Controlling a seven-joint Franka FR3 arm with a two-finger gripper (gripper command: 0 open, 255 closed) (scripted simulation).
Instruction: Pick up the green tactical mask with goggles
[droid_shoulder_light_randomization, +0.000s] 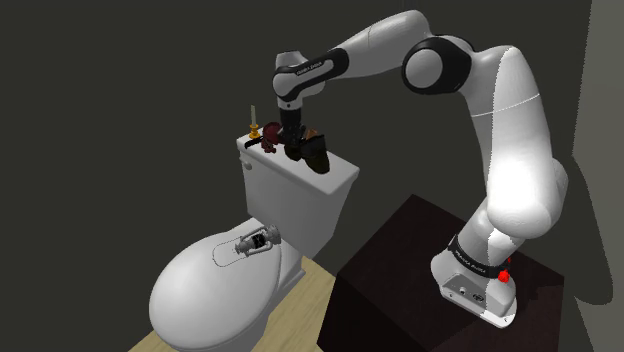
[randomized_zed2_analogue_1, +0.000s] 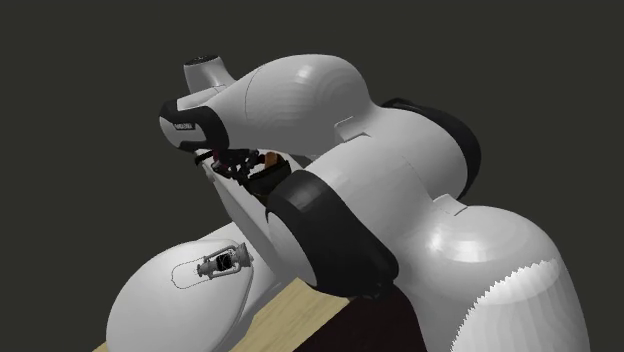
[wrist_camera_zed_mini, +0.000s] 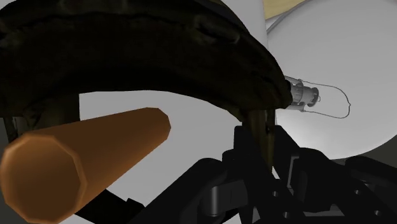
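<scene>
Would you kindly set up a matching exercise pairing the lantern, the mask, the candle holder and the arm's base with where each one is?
Things:
1. lantern
2. dark mask
3. candle holder
4. arm's base

Places:
A. on the dark box stand
B. at the gripper, over the tank
C. on the closed toilet lid
D. on the tank's end at the shoulder view's left

Pairs: 1-C, 2-B, 3-D, 4-A.
</scene>
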